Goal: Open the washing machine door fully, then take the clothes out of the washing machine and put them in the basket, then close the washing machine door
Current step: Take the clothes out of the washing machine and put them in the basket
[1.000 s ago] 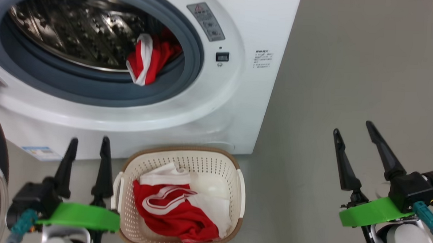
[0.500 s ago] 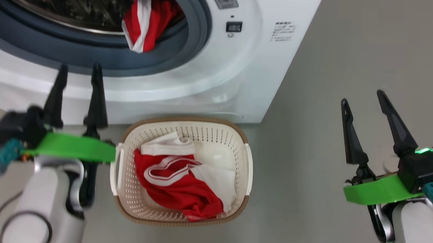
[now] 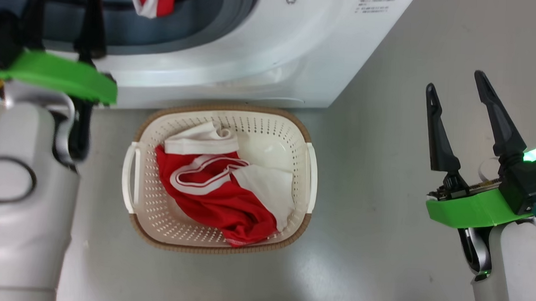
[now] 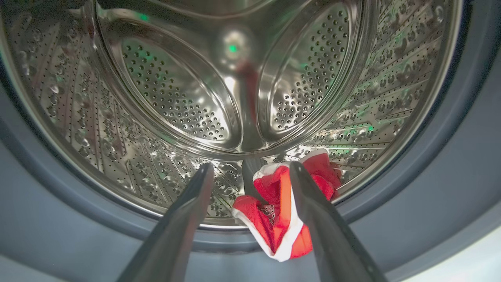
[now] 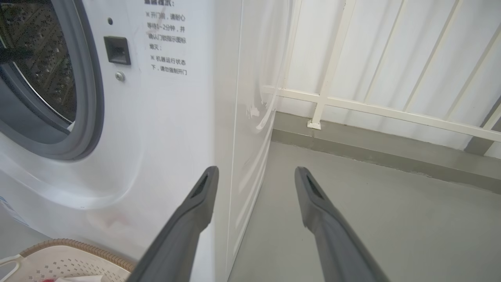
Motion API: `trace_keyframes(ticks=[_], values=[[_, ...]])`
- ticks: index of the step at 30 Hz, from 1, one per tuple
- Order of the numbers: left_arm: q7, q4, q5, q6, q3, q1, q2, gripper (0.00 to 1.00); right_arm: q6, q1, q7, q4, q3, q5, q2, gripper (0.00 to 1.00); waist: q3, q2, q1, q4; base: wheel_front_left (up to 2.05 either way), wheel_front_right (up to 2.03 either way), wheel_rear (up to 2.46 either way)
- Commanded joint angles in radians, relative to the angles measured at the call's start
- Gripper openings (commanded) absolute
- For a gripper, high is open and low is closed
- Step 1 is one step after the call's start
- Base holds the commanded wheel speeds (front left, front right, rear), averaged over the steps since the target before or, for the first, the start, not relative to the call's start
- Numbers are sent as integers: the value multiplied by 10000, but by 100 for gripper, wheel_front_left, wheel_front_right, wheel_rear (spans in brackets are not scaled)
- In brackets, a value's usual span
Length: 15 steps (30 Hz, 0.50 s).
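Observation:
The washing machine (image 3: 254, 55) stands with its mouth uncovered; the washing machine door is out of view. A red and white garment (image 4: 274, 196) of the clothes hangs over the grey rubber ring (image 4: 430, 188) at the lip of the steel drum (image 4: 176, 90). My left gripper (image 4: 250, 168) is open just in front of that mouth, and the garment lies between its fingers (image 3: 92, 20) and partly behind the right one. More red and white clothes (image 3: 216, 198) lie in the basket (image 3: 224, 109) on the floor below. My right gripper (image 3: 454, 81) hangs open and empty to the right of the washer.
A white railing (image 5: 352, 102) and a low grey kerb run behind the machine's right side. Grey floor (image 3: 383, 196) spreads between the basket and my right arm. The basket's brown rim (image 5: 78, 246) sits close against the washer's front.
The head camera has tilted down, so the washer has slid up the picture. My left gripper has moved from beside the basket to the drum mouth, staying open. The right gripper has moved a short way and come down.

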Motion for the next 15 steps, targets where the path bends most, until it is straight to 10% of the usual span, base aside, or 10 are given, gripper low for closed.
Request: trace_keyframes(ticks=[1,15], values=[[-23,-39,-56,-69,238,-301,489,100,62,-85,-53,-287,260,-54,-1,100,402,0,0,-161,0,0,0],[1726,2515,-1190,-796,-143,-3289,413,100,62,-545,-53,-114,444,132,-1,100,1189,0,0,-709,0,0,0]])
